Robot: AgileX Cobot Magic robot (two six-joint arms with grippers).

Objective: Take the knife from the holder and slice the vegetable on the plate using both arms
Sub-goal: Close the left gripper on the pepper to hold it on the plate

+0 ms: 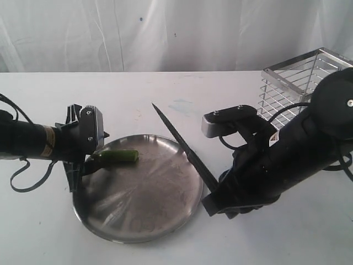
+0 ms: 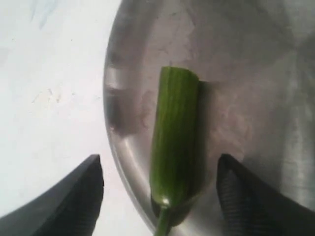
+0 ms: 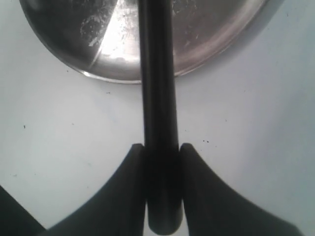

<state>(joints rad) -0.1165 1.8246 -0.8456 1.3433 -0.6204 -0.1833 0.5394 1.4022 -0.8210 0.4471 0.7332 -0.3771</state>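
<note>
A glossy green vegetable (image 1: 117, 157) (image 2: 173, 142) with a cut end lies on the left part of the round steel plate (image 1: 160, 199) (image 2: 256, 83), its stem end over the rim. My left gripper (image 1: 88, 165) (image 2: 160, 189) stands open around its stem end, fingers (image 2: 74, 196) apart from it on both sides. My right gripper (image 1: 215, 193) (image 3: 161, 152) is shut on the handle of the black knife (image 1: 182, 146) (image 3: 157, 98). The blade slants up and away over the plate's right rim (image 3: 123, 76). The chrome wire holder (image 1: 295, 83) stands at the back right.
A white tabletop (image 1: 182, 94) lies all round the plate, with a white curtain behind it. The bulky right arm (image 1: 309, 138) stands between the plate and the holder. A loose black cable (image 1: 27, 174) hangs under the left arm.
</note>
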